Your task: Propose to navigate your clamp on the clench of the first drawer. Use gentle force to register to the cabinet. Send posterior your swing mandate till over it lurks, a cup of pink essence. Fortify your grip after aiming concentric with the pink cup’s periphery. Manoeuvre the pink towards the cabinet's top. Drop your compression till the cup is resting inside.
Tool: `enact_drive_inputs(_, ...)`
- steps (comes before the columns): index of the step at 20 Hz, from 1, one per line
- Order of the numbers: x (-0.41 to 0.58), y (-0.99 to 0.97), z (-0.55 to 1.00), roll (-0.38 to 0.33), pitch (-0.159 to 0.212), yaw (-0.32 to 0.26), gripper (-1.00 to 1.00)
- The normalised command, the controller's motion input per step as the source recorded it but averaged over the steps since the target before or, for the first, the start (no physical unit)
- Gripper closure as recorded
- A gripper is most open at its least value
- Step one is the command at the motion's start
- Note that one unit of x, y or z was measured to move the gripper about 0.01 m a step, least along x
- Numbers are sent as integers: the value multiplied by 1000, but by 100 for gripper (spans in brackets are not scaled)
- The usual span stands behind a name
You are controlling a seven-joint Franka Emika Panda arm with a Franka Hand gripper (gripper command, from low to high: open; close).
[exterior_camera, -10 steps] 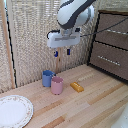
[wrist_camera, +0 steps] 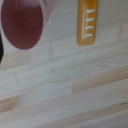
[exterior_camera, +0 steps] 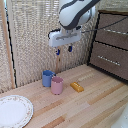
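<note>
Home-like room: wooden cabinet [exterior_camera: 111, 42], woven blind [exterior_camera: 30, 35], plate [exterior_camera: 14, 110].

Both pictures are evenly and softly lit, fairly bright, with no hard glare; the exterior view is coarse and grainy, edges smeared throughout; the cabinet [exterior_camera: 111, 42] at the upper right stays dark, its drawer fronts dim against the pale woven wall; the pink cup [exterior_camera: 57, 85] and blue mug [exterior_camera: 47, 78] at centre left cast only faint, short shadows on the light wooden table [exterior_camera: 95, 107]; the wrist view is blurred overall, the orange-yellow object [wrist_camera: 87, 22] at its top soft-edged; a dark out-of-focus strip sits at its left edge.
</note>
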Motion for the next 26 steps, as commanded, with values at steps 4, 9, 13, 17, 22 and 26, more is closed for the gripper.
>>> enact_drive_inputs(4, -64, -234, 2, -351, -78, 134, -100)
enact_drive_inputs(9, -47, -206, 73, -336, -53, 124, -100)
enact_drive_inputs(13, 94, -97, 139, -354, -9, 32, -100)
enact_drive_inputs(17, 151, -12, 171, -366, 7, 0, -100)
enact_drive_inputs(22, 22, 0, 146, -374, 29, 0, -100)
enact_drive_inputs(26, -68, -1, 141, -370, 11, 31, -100)
